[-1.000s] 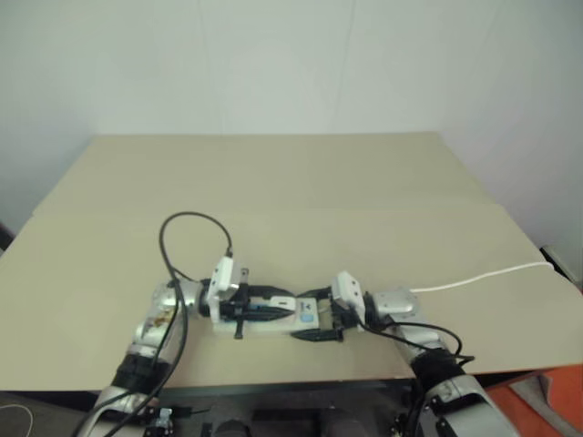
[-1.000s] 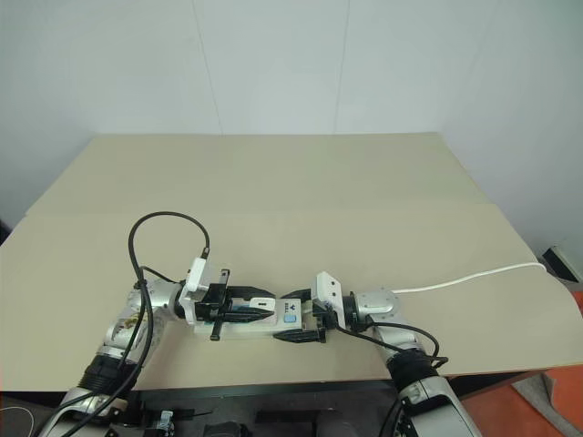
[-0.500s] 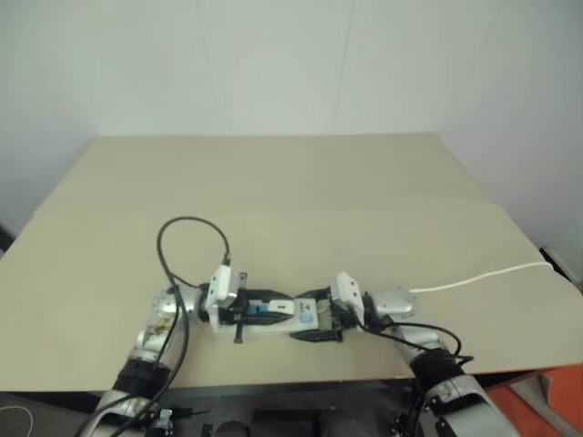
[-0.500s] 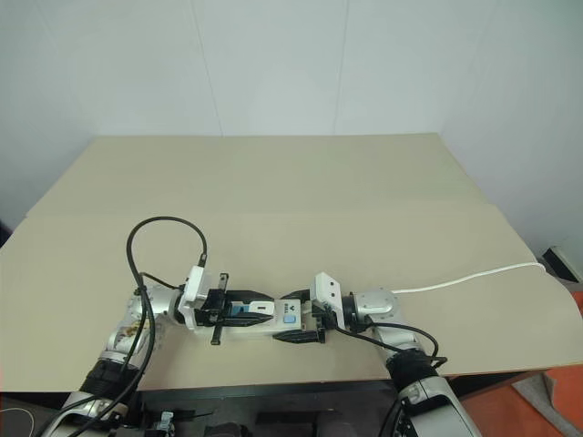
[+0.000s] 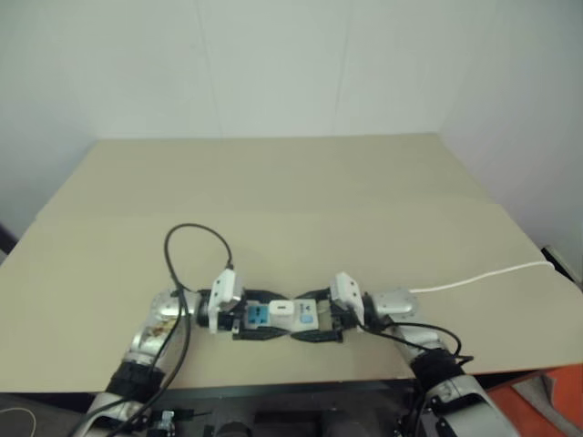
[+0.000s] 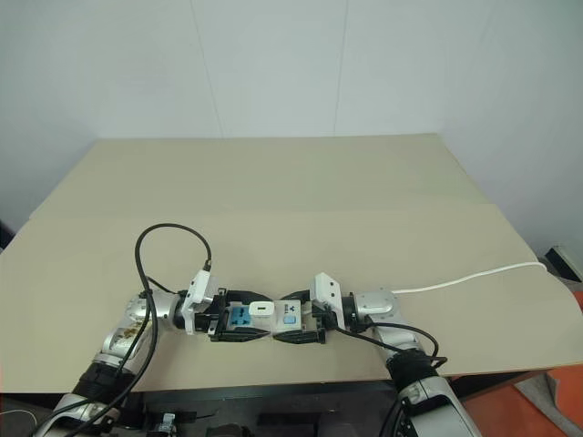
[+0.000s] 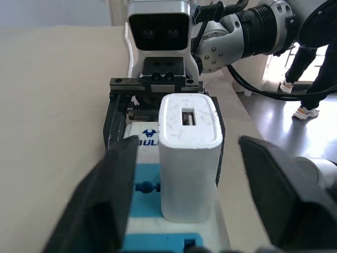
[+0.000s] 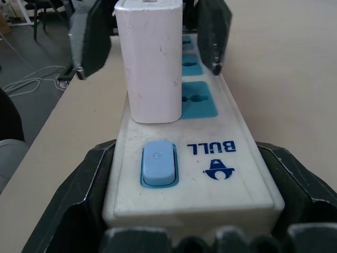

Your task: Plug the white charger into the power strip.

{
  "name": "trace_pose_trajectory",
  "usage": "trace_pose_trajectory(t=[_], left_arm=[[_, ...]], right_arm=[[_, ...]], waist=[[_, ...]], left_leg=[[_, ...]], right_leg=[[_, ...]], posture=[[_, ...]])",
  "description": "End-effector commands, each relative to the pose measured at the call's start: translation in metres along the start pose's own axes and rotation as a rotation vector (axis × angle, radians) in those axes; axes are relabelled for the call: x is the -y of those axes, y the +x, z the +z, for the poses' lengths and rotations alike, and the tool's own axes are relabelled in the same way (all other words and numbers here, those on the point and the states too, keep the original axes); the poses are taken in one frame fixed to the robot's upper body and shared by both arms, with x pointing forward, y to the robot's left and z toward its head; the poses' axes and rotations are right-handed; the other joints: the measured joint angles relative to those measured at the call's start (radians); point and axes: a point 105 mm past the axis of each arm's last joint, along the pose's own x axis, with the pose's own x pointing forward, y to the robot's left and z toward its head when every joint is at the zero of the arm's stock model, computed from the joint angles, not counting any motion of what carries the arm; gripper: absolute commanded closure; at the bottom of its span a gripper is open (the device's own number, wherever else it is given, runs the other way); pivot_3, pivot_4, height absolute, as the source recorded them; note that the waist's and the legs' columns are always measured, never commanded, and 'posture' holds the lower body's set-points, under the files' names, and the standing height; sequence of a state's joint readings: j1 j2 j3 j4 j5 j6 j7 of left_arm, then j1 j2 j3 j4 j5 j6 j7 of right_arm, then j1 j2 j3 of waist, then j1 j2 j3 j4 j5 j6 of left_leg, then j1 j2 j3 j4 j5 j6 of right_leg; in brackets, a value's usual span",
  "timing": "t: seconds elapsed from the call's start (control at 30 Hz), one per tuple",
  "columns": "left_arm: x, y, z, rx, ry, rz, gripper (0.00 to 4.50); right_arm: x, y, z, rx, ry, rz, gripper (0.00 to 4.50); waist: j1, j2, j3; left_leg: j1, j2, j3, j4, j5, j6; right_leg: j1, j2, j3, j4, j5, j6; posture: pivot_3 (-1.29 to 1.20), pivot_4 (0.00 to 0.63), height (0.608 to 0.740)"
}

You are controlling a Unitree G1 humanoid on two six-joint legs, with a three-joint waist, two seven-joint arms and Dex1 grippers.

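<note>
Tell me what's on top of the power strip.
The white charger stands upright on the power strip, over the blue socket face nearest the blue switch. Its prongs and the part of the socket beneath it are covered, so how deep it sits cannot be seen.

The power strip (image 6: pixel 260 320) lies lengthwise across the near edge of the table (image 6: pixel 301 196), between the two grippers. The charger (image 7: pixel 188 155) stands upright on the strip, seated in a socket face near the strip's middle. The left gripper (image 6: pixel 239 322) reaches in from the left, its fingers (image 7: pixel 105 195) apart on either side of the strip and clear of the charger. The right gripper (image 6: pixel 296 320) straddles the strip's right end, where the switch (image 8: pixel 158 163) sits, one finger (image 8: pixel 84 195) against each long side. The cord (image 6: pixel 474 274) runs off rightward to the table's right edge.
</note>
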State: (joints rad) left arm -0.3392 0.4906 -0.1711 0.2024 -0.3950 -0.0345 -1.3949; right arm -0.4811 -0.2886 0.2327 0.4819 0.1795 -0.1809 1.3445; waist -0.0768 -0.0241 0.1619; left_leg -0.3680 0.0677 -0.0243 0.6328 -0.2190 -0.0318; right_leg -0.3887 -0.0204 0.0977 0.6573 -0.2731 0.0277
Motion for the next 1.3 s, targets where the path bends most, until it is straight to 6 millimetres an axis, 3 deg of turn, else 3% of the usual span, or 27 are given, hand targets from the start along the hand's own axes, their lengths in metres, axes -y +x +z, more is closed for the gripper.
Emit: trace_pose_trajectory(t=[0.03,0.23,0.3,0.37,0.7,0.93,1.3], left_arm=[[0.001,-0.004,-0.001,-0.017,-0.029,0.0,0.03],[-0.02,-0.024,0.045,-0.029,0.068,0.026,0.03],[-0.023,-0.036,0.059,-0.059,0.097,0.009,0.0],[-0.027,-0.047,0.067,-0.085,0.098,0.021,0.0],[-0.034,-0.075,0.074,-0.142,0.129,0.061,0.0],[-0.03,-0.092,0.058,-0.19,0.075,0.07,0.0],[-0.009,-0.137,0.052,-0.267,0.012,0.145,0.0]], right_arm=[[-0.005,0.007,-0.003,-0.002,0.015,0.035,1.09],[-0.005,0.007,-0.003,0.001,0.013,0.031,1.09],[-0.004,0.007,-0.003,-0.002,0.012,0.02,0.37],[-0.003,0.006,-0.003,-0.002,0.013,0.017,0.05],[0.004,-0.009,0.003,-0.022,-0.017,-0.034,0.05],[0.009,-0.06,0.016,-0.087,-0.076,-0.142,0.05],[0.0,-0.147,0.039,-0.219,-0.096,-0.32,0.05]], waist=[[-0.001,0.0,0.0],[-0.002,-0.003,0.003],[-0.004,-0.005,0.003],[-0.007,-0.005,0.003],[-0.007,-0.005,0.005],[0.018,-0.005,0.006],[0.025,-0.005,0.009]], left_leg=[[0.0,0.0,0.0,0.0,0.0,0.0],[-0.001,0.0,0.0,0.0,0.0,0.0],[-0.002,0.0,-0.001,0.0,0.0,0.0],[-0.002,0.0,0.0,0.0,0.0,0.0],[-0.003,0.0,0.0,-0.001,0.0,0.0],[-0.018,0.0,0.0,0.001,0.0,0.0],[-0.019,0.0,0.001,0.001,0.0,0.0]], right_leg=[[0.0,0.0,0.0,0.0,0.0,0.0],[-0.002,0.0,0.0,0.0,0.0,0.0],[-0.002,0.0,-0.001,0.0,0.0,0.0],[-0.002,0.0,0.0,-0.001,0.0,0.0],[-0.002,0.0,-0.001,-0.002,0.0,0.0],[-0.016,-0.001,-0.001,0.0,0.001,-0.001],[-0.018,-0.001,-0.001,-0.001,0.0,0.0]], posture=[[0.0,0.15,0.74],[0.0,0.15,0.74],[0.0,0.15,0.74],[0.0,0.15,0.74],[0.0,0.15,0.74],[0.0,0.15,0.74],[0.0,0.15,0.74]])
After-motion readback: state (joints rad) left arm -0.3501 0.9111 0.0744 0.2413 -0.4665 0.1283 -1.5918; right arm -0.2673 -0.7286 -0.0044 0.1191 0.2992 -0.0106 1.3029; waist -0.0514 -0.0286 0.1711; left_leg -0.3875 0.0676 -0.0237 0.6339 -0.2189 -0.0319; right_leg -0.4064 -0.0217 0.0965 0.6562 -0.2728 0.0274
